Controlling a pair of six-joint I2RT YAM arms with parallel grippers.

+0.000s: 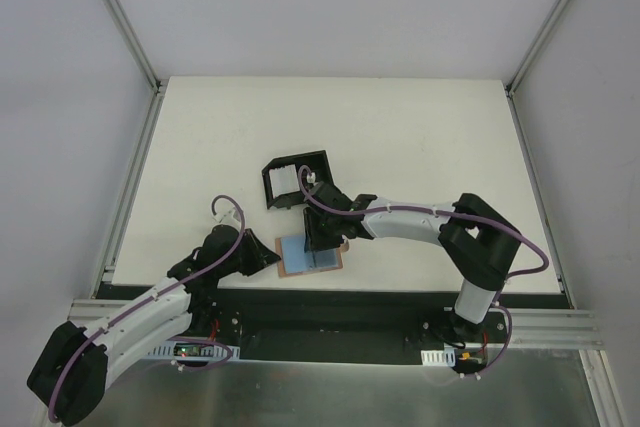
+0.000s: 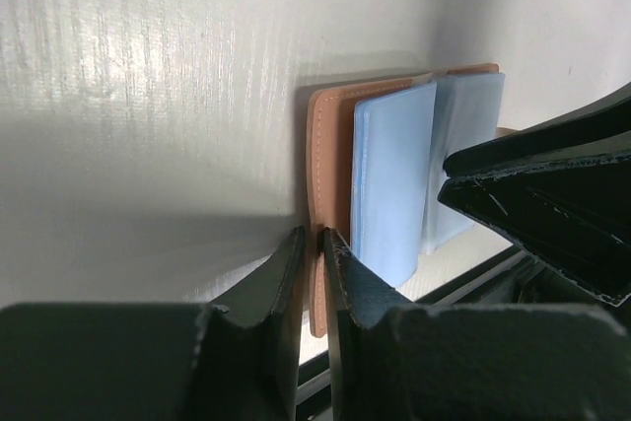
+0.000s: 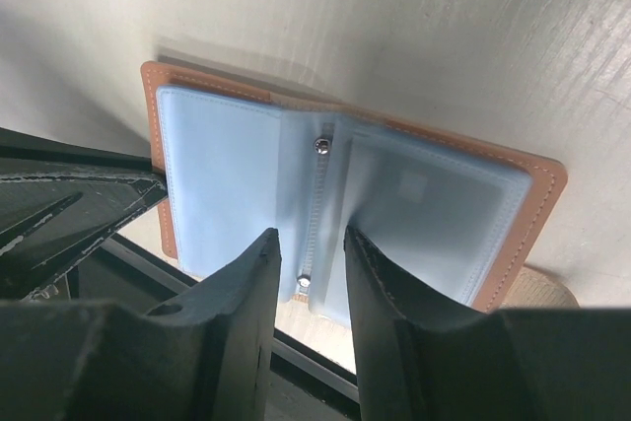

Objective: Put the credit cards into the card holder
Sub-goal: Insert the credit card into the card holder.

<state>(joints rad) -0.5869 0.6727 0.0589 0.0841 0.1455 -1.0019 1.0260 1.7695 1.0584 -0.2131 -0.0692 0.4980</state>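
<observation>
The tan leather card holder point(image 1: 310, 255) lies open at the table's front edge, its pale blue inner pockets point(image 3: 237, 175) facing up. A pale card with a small square mark point(image 3: 419, 194) shows through the right pocket. More pale credit cards point(image 1: 285, 181) stand in the black box. My left gripper point(image 2: 314, 236) is shut on the card holder's tan left edge point(image 2: 330, 135). My right gripper point(image 3: 308, 234) is down at the riveted spine point(image 3: 320, 145), jaws a little apart on either side of it.
The black open-sided box point(image 1: 300, 159) sits just behind the card holder, close to my right wrist. The black front rail point(image 1: 330, 307) runs just in front of the card holder's near edge. The two grippers' fingers are close together over the holder.
</observation>
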